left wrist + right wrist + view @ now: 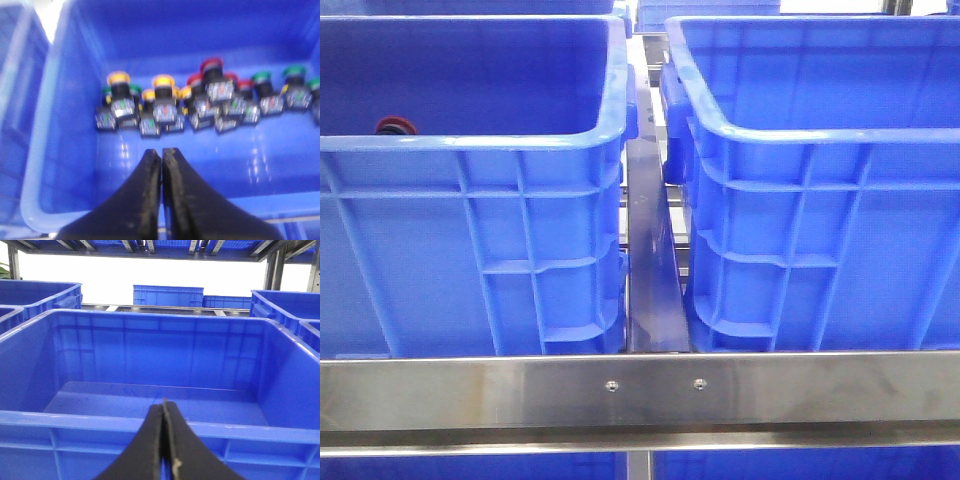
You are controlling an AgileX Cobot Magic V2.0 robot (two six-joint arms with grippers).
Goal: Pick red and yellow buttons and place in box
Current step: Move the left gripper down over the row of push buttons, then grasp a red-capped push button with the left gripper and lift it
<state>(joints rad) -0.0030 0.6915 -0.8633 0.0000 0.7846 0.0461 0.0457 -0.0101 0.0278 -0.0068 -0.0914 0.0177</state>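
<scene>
In the left wrist view, several push buttons lie in a row on the floor of a blue crate. Yellow-capped buttons are at one end, red-capped buttons in the middle, green-capped ones at the other end. My left gripper is shut and empty, above the crate floor and short of the row. My right gripper is shut and empty, in front of the near rim of an empty blue crate. In the front view, a red button peeks over the left crate's rim; neither gripper shows there.
Two big blue crates, left and right, stand side by side behind a steel rail, with a narrow gap between them. More blue crates stand farther back, and shelf beams run overhead.
</scene>
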